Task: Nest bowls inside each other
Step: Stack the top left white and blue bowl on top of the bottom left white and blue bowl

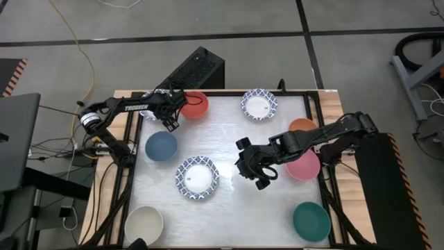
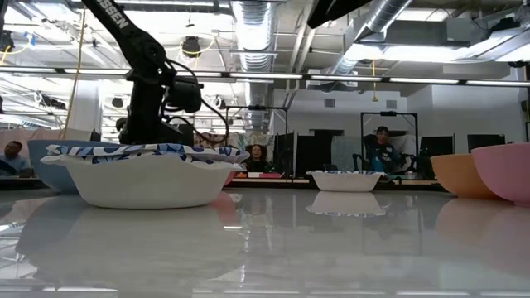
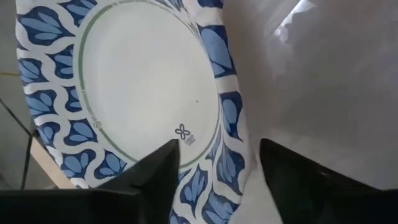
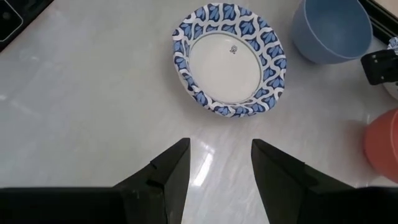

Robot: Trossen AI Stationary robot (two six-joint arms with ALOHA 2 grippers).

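Note:
My left gripper (image 3: 217, 168) is open at the table's far left corner, low over a white bowl with a blue-patterned rim (image 3: 143, 81). One finger stands over the bowl's inside and the other outside its rim (image 3: 231, 163); no touch shows. In the high view the arm hides most of this bowl (image 1: 151, 111). My right gripper (image 1: 254, 168) hangs open above bare table right of centre. In its wrist view a second patterned bowl (image 4: 230, 62) sits on its base ahead of it.
A red bowl (image 1: 195, 104) sits just right of the left gripper and a dark blue one (image 1: 161, 146) nearer. A third patterned bowl (image 1: 259, 104) is at the far middle. Orange (image 1: 302, 126) and pink (image 1: 305, 167) bowls are at the right, teal (image 1: 311, 221) and cream (image 1: 144, 223) at the near corners.

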